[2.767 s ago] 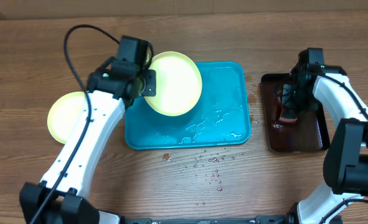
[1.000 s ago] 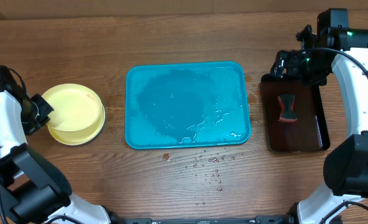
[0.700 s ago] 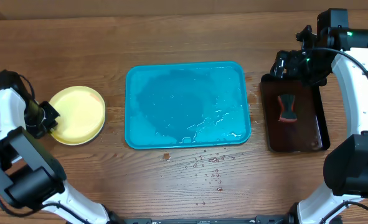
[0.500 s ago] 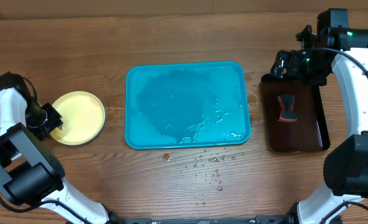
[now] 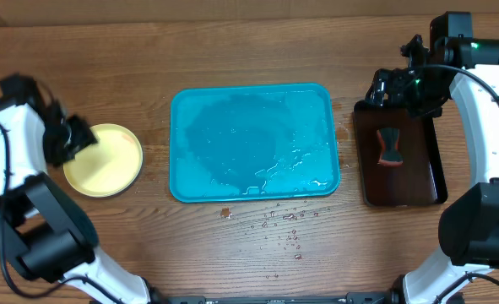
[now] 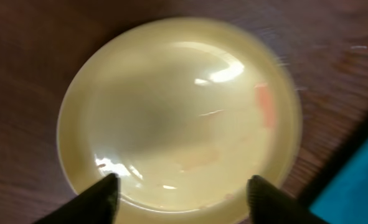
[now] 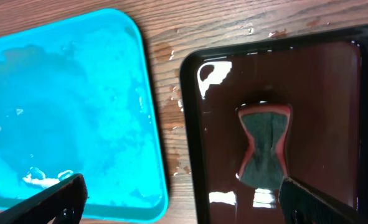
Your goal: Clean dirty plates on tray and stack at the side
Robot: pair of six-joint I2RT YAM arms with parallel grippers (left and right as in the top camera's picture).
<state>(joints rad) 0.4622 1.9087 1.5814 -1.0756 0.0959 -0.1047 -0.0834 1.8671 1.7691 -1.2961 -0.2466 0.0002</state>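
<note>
A pale yellow-green plate (image 5: pixel 105 160) lies flat on the wood at the left, off the tray. In the left wrist view this plate (image 6: pixel 177 112) fills the frame, with a faint red smear on its right side. How many plates lie under it does not show. My left gripper (image 5: pixel 78 142) hovers over its left rim, open; its fingers (image 6: pixel 99 200) stand wide apart and hold nothing. The turquoise tray (image 5: pixel 253 143) sits mid-table, wet, with no plate on it. My right gripper (image 5: pixel 384 91) hangs open above the far end of the dark tray, holding nothing.
A dark glossy tray (image 5: pixel 418 181) stands at the right with a red-edged sponge (image 5: pixel 389 146) on it; the sponge (image 7: pixel 264 146) also shows in the right wrist view. Water drops (image 5: pixel 283 224) are scattered on the wood in front of the turquoise tray.
The left gripper has opened and let go of the plate, which now rests on the table. The left wrist has moved down and to the left. The right arm has risen and its gripper has opened.
</note>
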